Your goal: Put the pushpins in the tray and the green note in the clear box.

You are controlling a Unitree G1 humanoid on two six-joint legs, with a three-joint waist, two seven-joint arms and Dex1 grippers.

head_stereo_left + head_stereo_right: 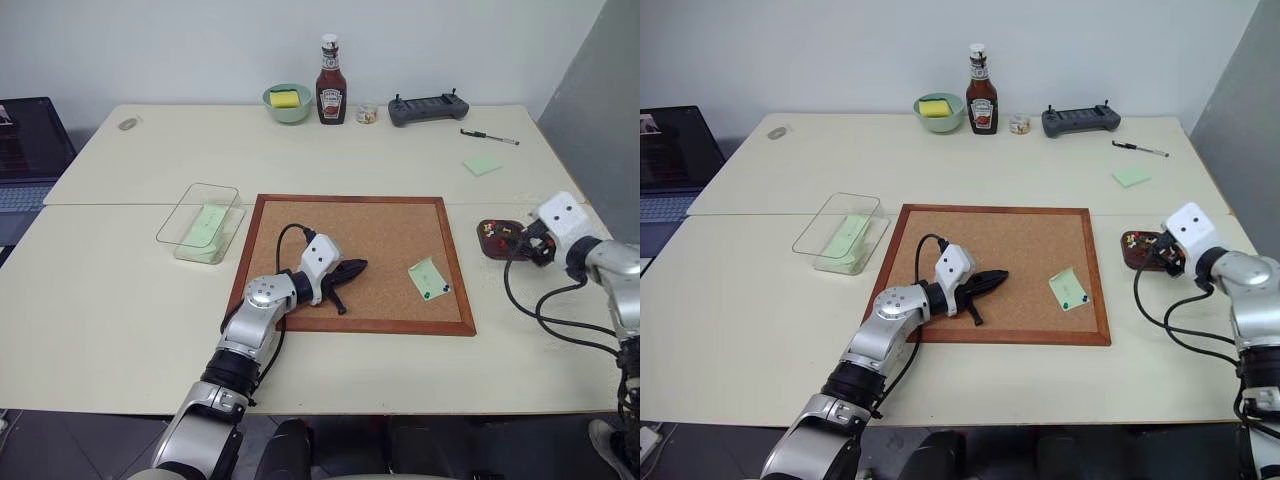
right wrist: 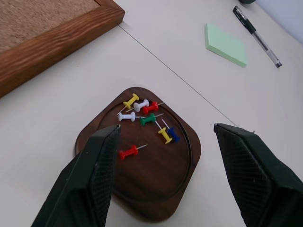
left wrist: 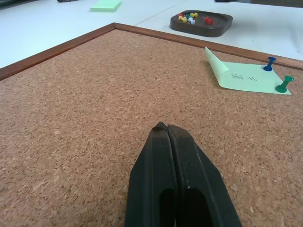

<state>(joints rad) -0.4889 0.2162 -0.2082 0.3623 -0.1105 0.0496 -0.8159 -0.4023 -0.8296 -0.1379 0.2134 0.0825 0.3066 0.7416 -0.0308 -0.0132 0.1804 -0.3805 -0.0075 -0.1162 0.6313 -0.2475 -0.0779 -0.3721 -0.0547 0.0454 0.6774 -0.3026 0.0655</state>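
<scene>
A big cork board with a brown wooden frame (image 1: 360, 260) lies in the middle of the pale table (image 1: 130, 300). The left gripper (image 1: 352, 270) rests low over the cork, and its two black fingers (image 3: 177, 184) are squeezed tight together with nothing between them.

On the right side of the board lies a small pale green paper note (image 1: 428, 279). One corner of it curls up. A blue pushpin (image 3: 270, 63) and a green pushpin (image 3: 284, 84) stick in its right edge, so it is pinned to the cork.

Just right of the board sits the small dark brown tray with round corners (image 2: 182, 189). Inside it lie little pushpins (image 2: 147, 120) in yellow, white, red, green and blue. The right gripper (image 2: 166, 156) hangs just above the tray with its fingers spread wide apart, holding nothing.

To the left of the board stands the see-through plastic box (image 1: 200, 222). A pale green slip (image 1: 207, 223) seems to lie inside it, though it is hard to be sure.

Far off on the right lie a square green sticky pad (image 1: 482, 164) and a pen (image 1: 490, 137).
</scene>
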